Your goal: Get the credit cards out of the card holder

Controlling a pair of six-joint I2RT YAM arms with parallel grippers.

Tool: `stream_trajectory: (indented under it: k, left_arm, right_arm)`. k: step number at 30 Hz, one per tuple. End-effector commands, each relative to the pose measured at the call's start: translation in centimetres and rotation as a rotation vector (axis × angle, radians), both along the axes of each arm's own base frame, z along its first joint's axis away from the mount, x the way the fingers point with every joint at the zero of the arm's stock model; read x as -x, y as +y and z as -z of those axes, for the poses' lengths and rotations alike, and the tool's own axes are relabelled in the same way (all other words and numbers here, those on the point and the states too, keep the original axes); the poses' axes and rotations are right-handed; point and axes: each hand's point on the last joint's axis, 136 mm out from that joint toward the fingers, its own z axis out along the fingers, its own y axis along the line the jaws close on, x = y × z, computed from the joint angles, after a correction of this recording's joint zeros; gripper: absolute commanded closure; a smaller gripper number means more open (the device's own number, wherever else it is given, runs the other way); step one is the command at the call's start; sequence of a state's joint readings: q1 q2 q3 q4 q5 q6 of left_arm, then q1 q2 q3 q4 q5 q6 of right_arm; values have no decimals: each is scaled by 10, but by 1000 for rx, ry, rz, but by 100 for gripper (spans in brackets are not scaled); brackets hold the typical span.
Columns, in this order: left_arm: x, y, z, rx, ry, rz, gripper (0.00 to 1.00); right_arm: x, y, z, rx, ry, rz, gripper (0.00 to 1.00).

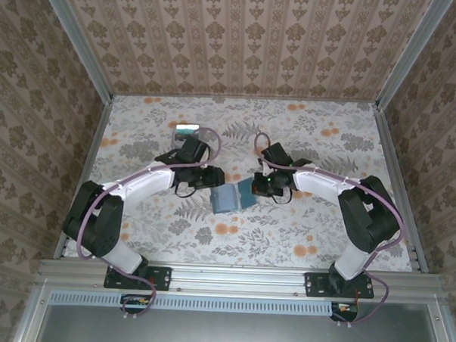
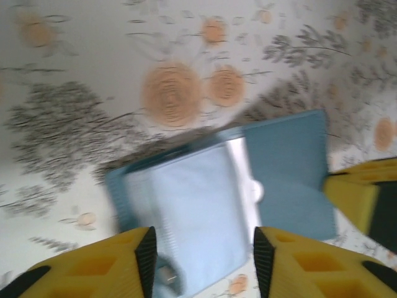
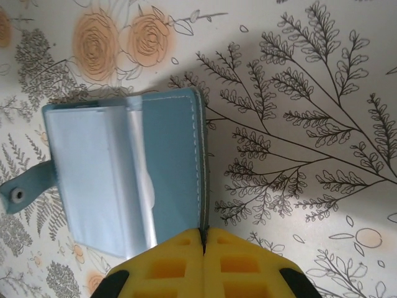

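1. One card holder (image 1: 231,198) lay opened out near the middle of the floral desk (image 1: 324,228), between the two end effectors.
2. In the top view its long axis ran roughly left to right, slightly tilted, with the centre crease running across it from near to far.
3. It had two panels. The left one looked pale and the right one teal.
4. In the right wrist view, one strap tab with one snap stuck out from the pale panel's outer edge, pointing away from the crease.
5. How many cards sat in the sleeves could not be told.
6. The right end effector (image 3: 203,245) was fully closed, pinching the outer edge of the teal panel.
7. The left end effector (image 2: 205,264) had its jaws parted, held above the far left part of the pale panel. They did not touch it.
8. One grey rectangle (image 1: 186,129) with a green band lay on the desk beyond the left arm, well apart from the card holder.
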State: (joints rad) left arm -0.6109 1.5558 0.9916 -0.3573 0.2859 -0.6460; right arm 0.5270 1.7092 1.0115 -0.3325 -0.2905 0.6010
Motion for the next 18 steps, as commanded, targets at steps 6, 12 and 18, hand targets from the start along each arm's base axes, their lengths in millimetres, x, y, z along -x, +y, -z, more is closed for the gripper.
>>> stream_trajectory:
  k: [6,12,18]
  left_arm:
    - [14,-35,3,1,57,105,61]
    - [28,-15,34,-123,138,80,64]
    - [32,11,52,-218,178,3,66]
  right_arm:
    - [-7,-10,21,-5,7,147,100]
    - [-12,-16,23,-7,-7,212,100]
    - [-12,-15,22,-26,-12,226,100]
